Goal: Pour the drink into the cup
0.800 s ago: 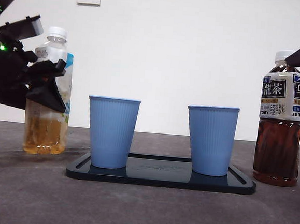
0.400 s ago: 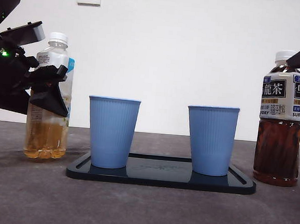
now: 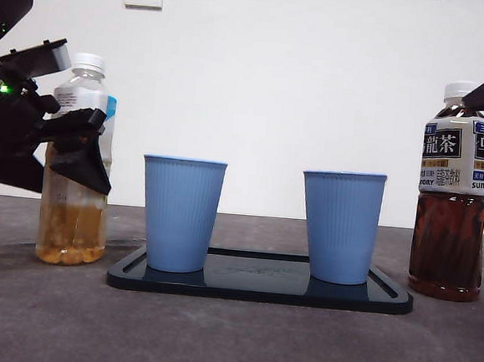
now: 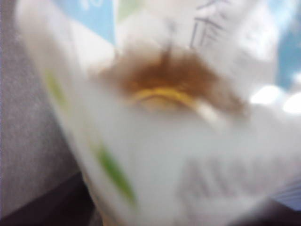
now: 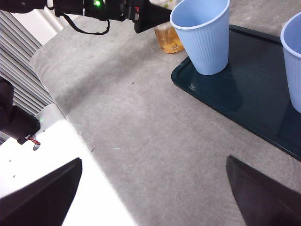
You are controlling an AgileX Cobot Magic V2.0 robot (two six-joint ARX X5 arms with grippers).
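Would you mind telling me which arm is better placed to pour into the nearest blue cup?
Left, probably. The left gripper is opening around the pale tea bottle, right beside the left blue cup. The right gripper hangs open above the table, holding nothing, and the bottle's cap is on.

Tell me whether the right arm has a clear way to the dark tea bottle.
Probably yes: the right gripper is open and holds nothing, and the dark tea bottle stands alone beside the tray, with nothing against it.
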